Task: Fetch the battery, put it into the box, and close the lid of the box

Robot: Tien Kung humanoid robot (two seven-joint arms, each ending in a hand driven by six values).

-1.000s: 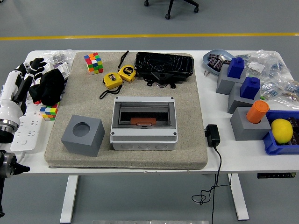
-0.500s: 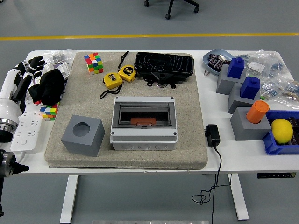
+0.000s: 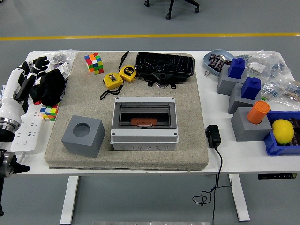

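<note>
The box (image 3: 144, 124), a grey enclosure with a clear hinged lid, sits near the middle of the beige mat (image 3: 187, 150), and its lid lies down over the interior. Through the lid an orange-brown item shows at the front of the box; whether this is the battery cannot be told. No other item on the table is identifiable as a battery. In judgement, the task is either near its end, with the lid already closed, or the battery has not yet been located; the view does not settle which. Left of the box stands a grey cube block (image 3: 83, 135) with a round recess on top. Beyond the box lie two yellow tape measures (image 3: 119, 76) and a black tray (image 3: 164, 67). Far left of the box, at the table's edge, the left hand (image 3: 35, 65) rests over a black cloth-like heap (image 3: 48, 86), well apart from the box, fingers spread and holding nothing. The right hand is not in view.
</note>
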